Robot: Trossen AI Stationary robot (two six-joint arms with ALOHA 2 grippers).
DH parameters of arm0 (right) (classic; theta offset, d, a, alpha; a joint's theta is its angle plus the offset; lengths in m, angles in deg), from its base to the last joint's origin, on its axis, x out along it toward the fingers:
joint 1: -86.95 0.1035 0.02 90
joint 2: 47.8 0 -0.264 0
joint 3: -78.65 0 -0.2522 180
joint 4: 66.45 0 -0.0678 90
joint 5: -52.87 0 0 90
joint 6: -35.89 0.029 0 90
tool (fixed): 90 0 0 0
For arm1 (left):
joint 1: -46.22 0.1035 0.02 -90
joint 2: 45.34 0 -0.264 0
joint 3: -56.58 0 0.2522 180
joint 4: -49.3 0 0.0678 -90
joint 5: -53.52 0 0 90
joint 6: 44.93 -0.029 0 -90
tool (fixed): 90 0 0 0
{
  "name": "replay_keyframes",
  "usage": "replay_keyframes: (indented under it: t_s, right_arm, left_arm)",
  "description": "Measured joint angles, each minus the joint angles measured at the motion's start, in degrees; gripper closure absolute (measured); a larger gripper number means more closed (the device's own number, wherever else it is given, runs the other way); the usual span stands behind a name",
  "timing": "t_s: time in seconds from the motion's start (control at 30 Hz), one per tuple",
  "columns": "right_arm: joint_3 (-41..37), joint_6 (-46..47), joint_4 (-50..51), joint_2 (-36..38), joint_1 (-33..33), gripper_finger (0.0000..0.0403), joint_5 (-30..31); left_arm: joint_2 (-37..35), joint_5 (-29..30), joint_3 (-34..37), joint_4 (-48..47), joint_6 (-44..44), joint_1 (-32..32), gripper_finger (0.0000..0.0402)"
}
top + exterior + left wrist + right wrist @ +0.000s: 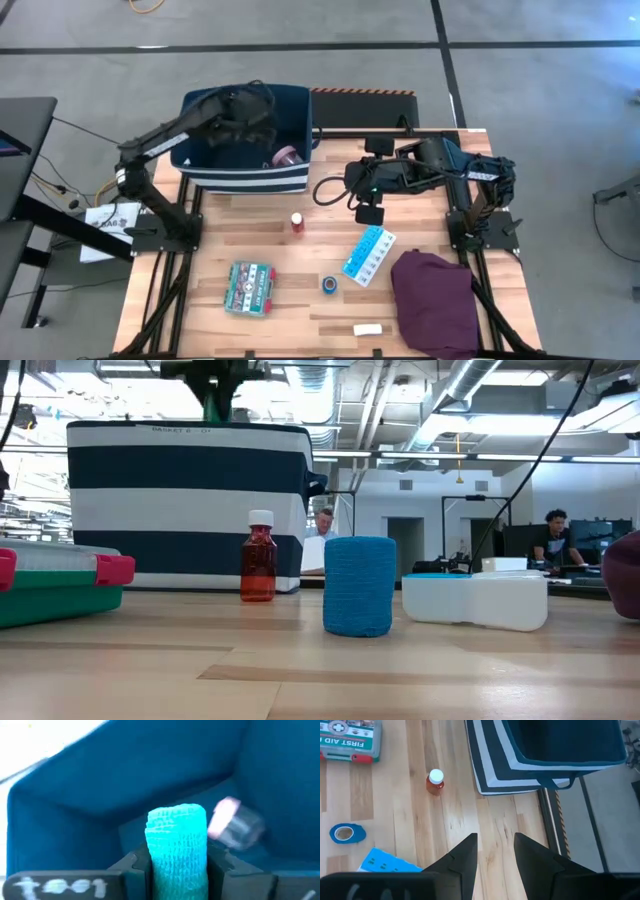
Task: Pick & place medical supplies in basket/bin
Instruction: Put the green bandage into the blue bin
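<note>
Supplies lie spread over the wooden table (300, 290), with the navy striped bin (245, 180) at its far left part. The left gripper (176, 865) hangs above the bin, its fingers on either side of a green tape roll (177, 847); whether they press it or stand just loose of it cannot be told. A pink cup (286, 156) lies on the bin's floor below (the left wrist view shows it just behind the roll).

The right gripper (494, 851) waits above the table right of the bin, fingers apart and holding nothing.

On the table stand a white-capped bottle (297, 221) just in front of the bin, a green first aid box (250, 287), a blue tape roll (330, 285), a light-blue pill organizer (369, 254), a small white bar (367, 329) and a purple cloth (435, 300).

Only the low view shows the room behind: pipes overhead, desks and people (552, 535) seated far off.
</note>
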Motion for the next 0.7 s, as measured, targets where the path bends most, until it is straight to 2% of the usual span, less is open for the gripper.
replay_keyframes:
  t_s: [0.2,0.37,0.53,0.7]
  right_arm:
    - [0.0,-0.51,0.0,0.0,0.22,0.0281,0.0]
    - [0.0,-1.82,0.0,0.0,0.21,0.0281,0.04]
    - [0.0,-1.97,0.0,0.0,0.21,0.0281,0.04]
    - [0.0,-2.57,0.0,0.0,0.08,0.0281,0.06]
  left_arm:
    - [2.53,-9.09,7.3,4.01,-7.45,9.53,0.0301]
    - [2.73,-15.78,16.84,13.95,-13.72,14.24,0.0277]
    - [2.76,-16.33,22.11,19.73,-15.46,17.44,0.0231]
    - [2.68,-15.84,22.33,20.1,-17.82,19.22,0.0187]
